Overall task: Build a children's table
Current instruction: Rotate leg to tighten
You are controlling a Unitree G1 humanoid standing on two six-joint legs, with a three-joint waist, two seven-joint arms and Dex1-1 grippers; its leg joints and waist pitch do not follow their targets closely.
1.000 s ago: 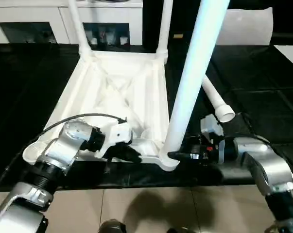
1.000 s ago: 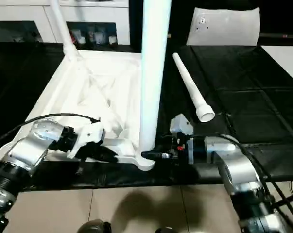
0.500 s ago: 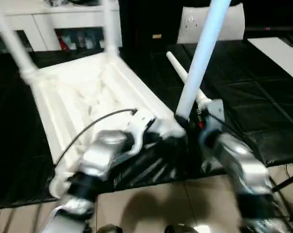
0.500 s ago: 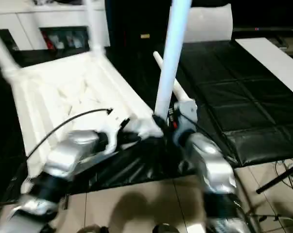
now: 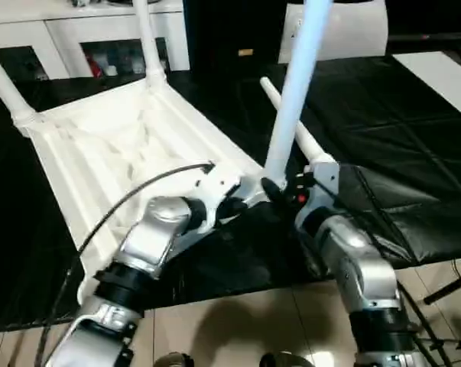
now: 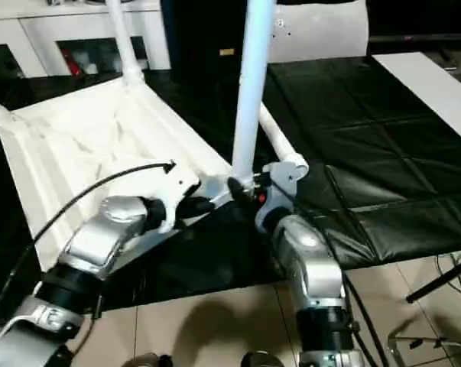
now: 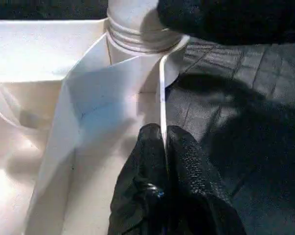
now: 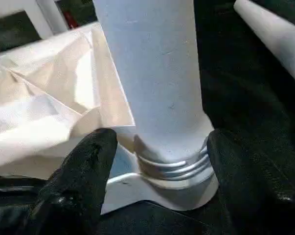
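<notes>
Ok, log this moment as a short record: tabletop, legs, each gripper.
tabletop: upside down on black work table
legs fitted: three, two far corners, one near corner
loose leg: lying on table
left gripper: shut on tabletop rim
right gripper: open, fingers either side of near leg's base

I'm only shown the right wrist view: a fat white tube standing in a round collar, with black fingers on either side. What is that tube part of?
Observer: It is a long white tapered tubular leg, standing in the near corner socket of an upturned white plastic square tabletop.
Operator: Are any other legs in?
Observer: Two. A far right-hand leg and a far left-hand leg stand in their corners.
Operator: Is anything steadying the top?
Observer: Yes. The left gripper has its jaws shut on the tabletop's thin edge wall, close to your corner.
</notes>
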